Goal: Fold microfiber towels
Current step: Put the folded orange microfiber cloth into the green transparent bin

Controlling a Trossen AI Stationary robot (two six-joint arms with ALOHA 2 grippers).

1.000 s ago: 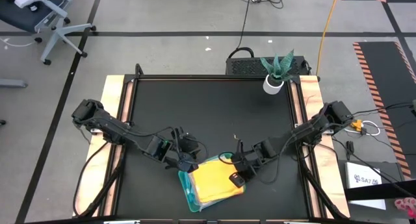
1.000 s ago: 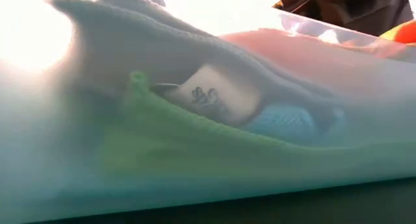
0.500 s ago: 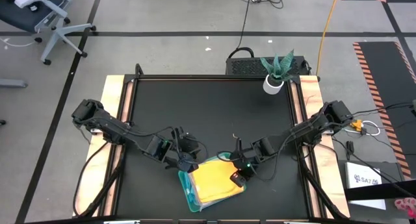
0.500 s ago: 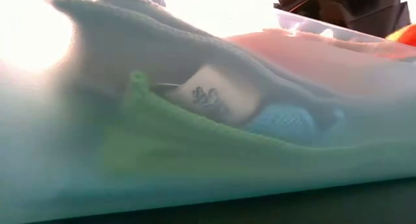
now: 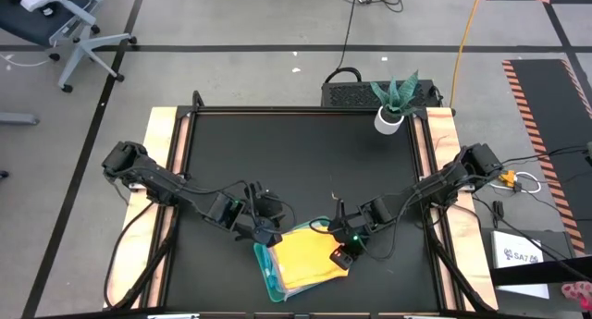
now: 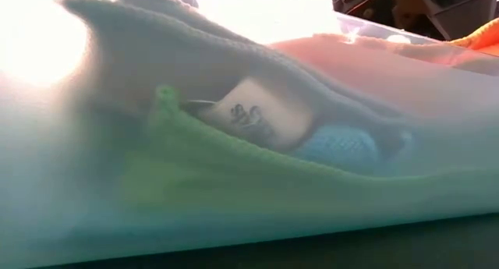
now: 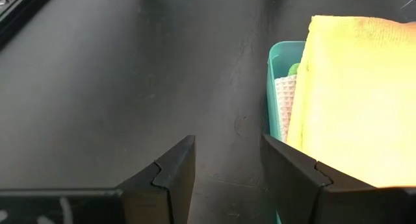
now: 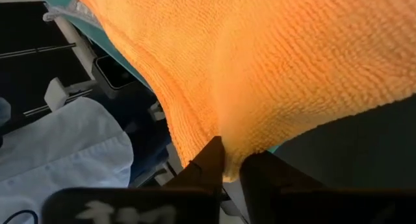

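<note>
A grey floor (image 5: 231,23) crossed by dark tape lines surrounds the black table (image 5: 296,162). At eleven o'clock stands an office chair (image 5: 65,23); at one o'clock a potted plant (image 5: 393,102) sits on the table corner. An orange cable (image 5: 467,32) runs at one o'clock.

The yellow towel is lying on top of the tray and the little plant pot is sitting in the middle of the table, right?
Not quite. The yellow towel does lie over the tray, but the plant pot stands at a far corner of the table, not its middle. The high view shows it.
</note>
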